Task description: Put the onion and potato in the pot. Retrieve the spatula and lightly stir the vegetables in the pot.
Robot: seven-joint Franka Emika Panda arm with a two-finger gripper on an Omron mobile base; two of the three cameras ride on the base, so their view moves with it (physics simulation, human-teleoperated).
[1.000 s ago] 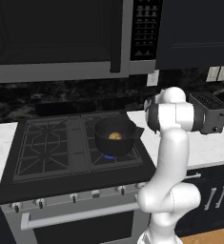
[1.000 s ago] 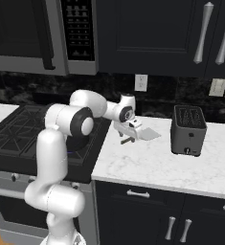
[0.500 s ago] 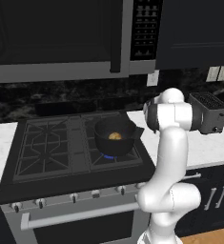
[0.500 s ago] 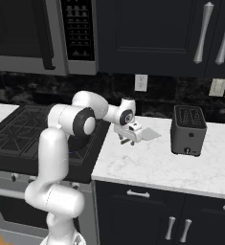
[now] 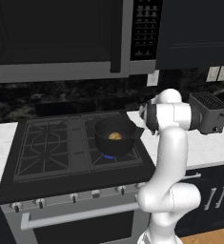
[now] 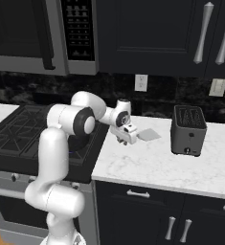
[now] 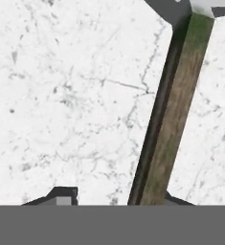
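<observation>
The spatula [image 7: 174, 110] lies flat on the white counter, its brown wooden handle running up to a grey blade [image 6: 148, 135]. My gripper [image 7: 118, 197] points down over the handle and is open. The handle sits close to the right fingertip [image 7: 174, 198], and a wide gap separates it from the left one. The same gripper [image 6: 126, 139] hovers low over the counter just right of the stove. The black pot [image 5: 114, 138] stands on the front right burner over a blue flame, with a yellowish-tan vegetable lump [image 5: 115, 136] inside. I cannot tell onion from potato.
A boxy dark toaster [image 6: 188, 129] stands on the counter to the right of the spatula. The black stove [image 5: 51, 147] fills the left, with a microwave [image 5: 61, 38] above it and dark cabinets overhead. A wall outlet [image 6: 141, 82] is behind the gripper.
The hand has sunk slightly toward the counter over the spatula, and its fingers have drawn closer together. Pot and toaster have not moved.
</observation>
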